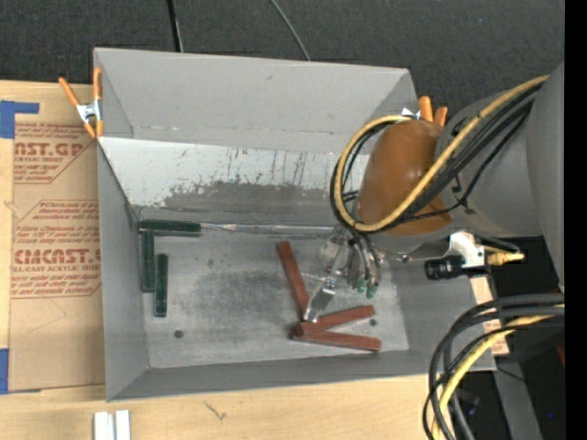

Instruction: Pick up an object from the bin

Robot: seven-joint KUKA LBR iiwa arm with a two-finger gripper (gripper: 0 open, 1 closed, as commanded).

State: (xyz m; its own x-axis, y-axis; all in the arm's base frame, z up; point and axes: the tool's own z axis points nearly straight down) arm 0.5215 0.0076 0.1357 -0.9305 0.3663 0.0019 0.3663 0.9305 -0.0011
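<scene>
Gripper point(326, 291) hangs low at the bin's point(124, 337) near right, over three brown sticks point(336, 339); apart or together, can't tell. Green bars point(147, 262) lie far left.

Surroundings: dark floor point(459, 16) above, pale wooden tabletop point(303, 401) below.
The floor, dark grey and finely speckled, is seen across the top of the frame and is crossed at upper left by a thick black cable point(171, 21) and a thinner cable point(280, 16).
</scene>
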